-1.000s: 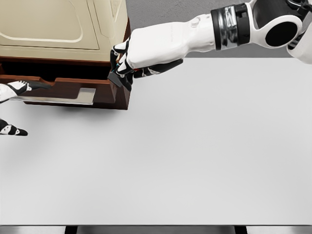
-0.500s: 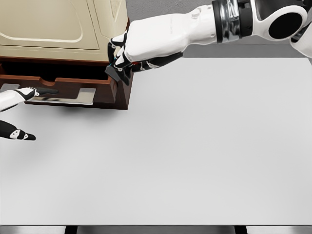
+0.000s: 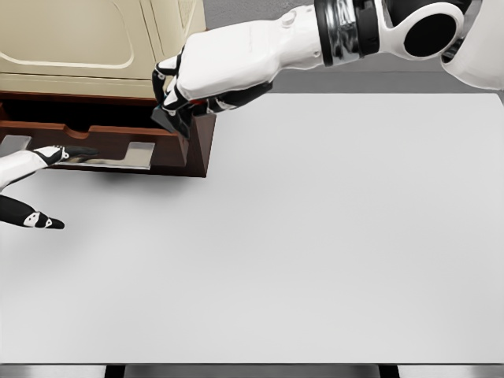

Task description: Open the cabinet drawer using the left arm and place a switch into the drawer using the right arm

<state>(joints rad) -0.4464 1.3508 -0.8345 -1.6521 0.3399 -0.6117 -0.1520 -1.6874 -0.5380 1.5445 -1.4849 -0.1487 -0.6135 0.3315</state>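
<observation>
Near edge: white table (image 3: 315,260), bare surface across most of the head view, dark strip under its front lip. Left hand (image 3: 35,185) enters at the left edge, low: one white finger with black segments points right and its tip sits at the drawer's metal handle (image 3: 118,154); a second black-and-white finger is splayed lower, over the table, well apart from the first. Fingers are spread, nothing in the grip; can't tell if the upper fingertip actually touches the handle or just overlaps it. Behind that, the brown wooden drawer (image 3: 181,150) sits pulled out from the cabinet (image 3: 79,47), front panel forward of the carcass, dark gap of the interior visible above the front panel. Cabinet body is cream with raised panel doors, brown base, at the table's far left corner. Right arm comes in from the upper right, dark elbow joint and metallic band, reaching left across the far edge of the table. Right hand (image 3: 177,98) is clenched around a small dark switch (image 3: 170,118), fingers wrapped over its top, part of it hidden by them. Switch hangs above the drawer's right end, just over the open gap, not inside it. Grey wall beyond.
</observation>
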